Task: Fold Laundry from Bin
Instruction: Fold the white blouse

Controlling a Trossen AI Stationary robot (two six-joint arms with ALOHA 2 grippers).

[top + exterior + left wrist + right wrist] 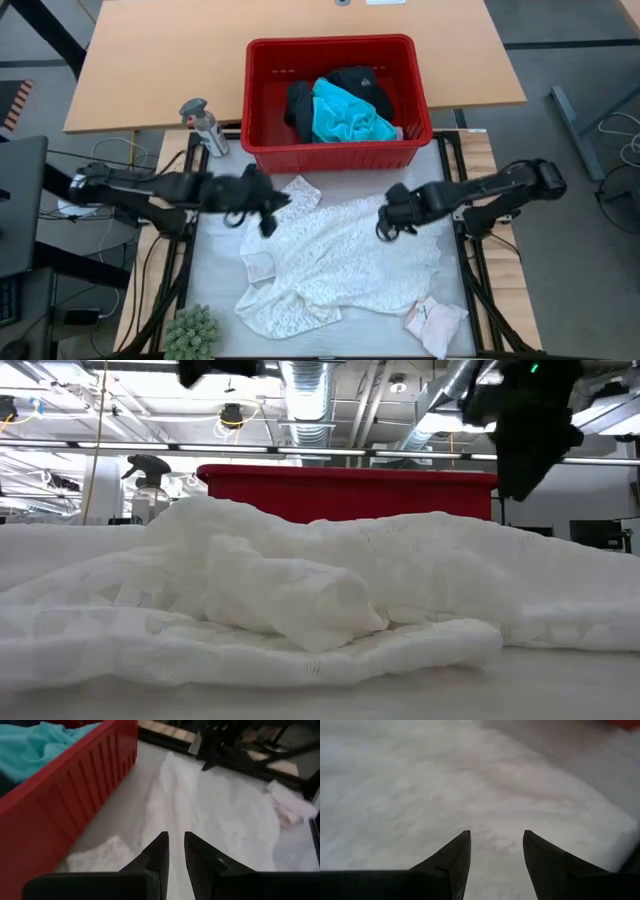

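Centre frame, high view: white top (335, 265) runs lower-left to upper-right between my nearly closed, empty left gripper (268, 212) and spread right gripper (388, 225), which hovers nearer.

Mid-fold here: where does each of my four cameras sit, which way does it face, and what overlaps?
High: overhead, straight down; both arms, white lacy top, bin.
Low: table height, level across the top to the bin; an arm overhead.
Left wrist: past the left gripper, narrowly parted, toward top and bin.
Right wrist: over the open right gripper, onto white fabric.
All four show the top.
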